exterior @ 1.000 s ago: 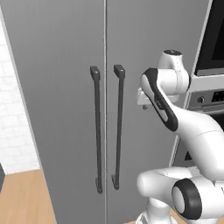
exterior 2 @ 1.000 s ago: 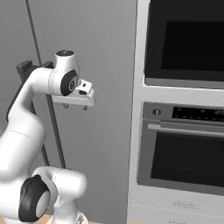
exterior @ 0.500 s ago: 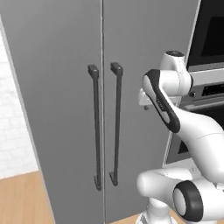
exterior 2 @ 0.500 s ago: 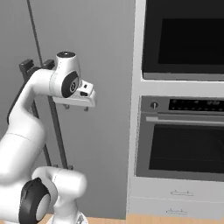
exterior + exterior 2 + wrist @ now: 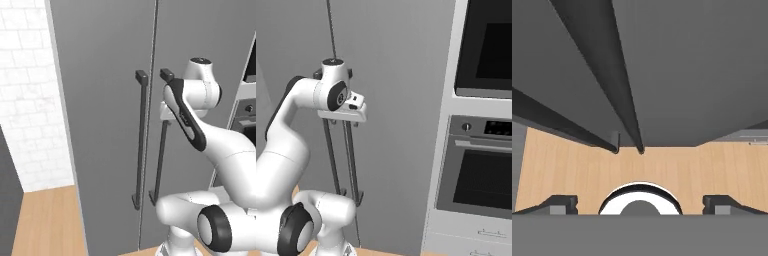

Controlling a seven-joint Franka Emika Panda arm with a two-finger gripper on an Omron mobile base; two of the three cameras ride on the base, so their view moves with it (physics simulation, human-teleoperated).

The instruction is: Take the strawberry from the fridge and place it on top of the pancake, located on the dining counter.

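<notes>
While the base rolls: the whole picture has slid since a second ago, so the camera moved, not the kitchen things.
Fridge: the fridge [image 5: 105, 100] is now further to the right in the left base view, and more of its left edge and the white brick wall [image 5: 30, 100] can be seen.
Doors: both doors are shut, just as they were a second ago.
Handles: the two dark handles [image 5: 141, 140] hang side by side down the middle, and the arm is right in front of the right one.
Gripper: the gripper [image 5: 640, 202] points down along the doors toward the wooden floor [image 5: 677, 170], with its two fingers far apart and nothing between them.
Oven: the oven [image 5: 481, 175] has slid to the right side of the right base view.
Strawberry: I think it is shut inside the fridge, because the doors are closed.
Pancake: it must be somewhere else, on the dining counter.
What this means: the robot looks to be lining up with the fridge.
Next step: I think it must grab a handle and pull a door open before it can get the berry.
</notes>
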